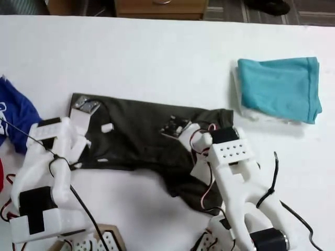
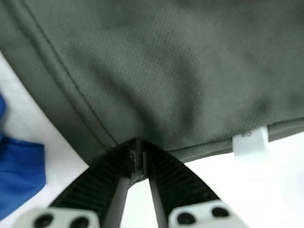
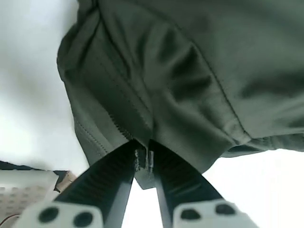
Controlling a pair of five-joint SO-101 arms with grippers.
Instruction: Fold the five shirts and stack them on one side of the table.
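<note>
Dark olive-green knit shirt (image 1: 136, 136): lies spread and rumpled across the middle of the white worktop (image 1: 157, 57).
Left claw (image 2: 137, 159): clamped tight on the shirt's hemmed edge.
Right claw (image 3: 143, 159): pinched onto a bunched fold of the same shirt.
Folded teal shirt (image 1: 280, 89): far right side.
Crumpled blue shirt (image 1: 15, 117): left edge.

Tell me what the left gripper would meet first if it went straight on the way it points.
The dark green shirt: the left gripper is shut on its hem, with more of that fabric straight ahead. Depth beyond is unclear.
</note>
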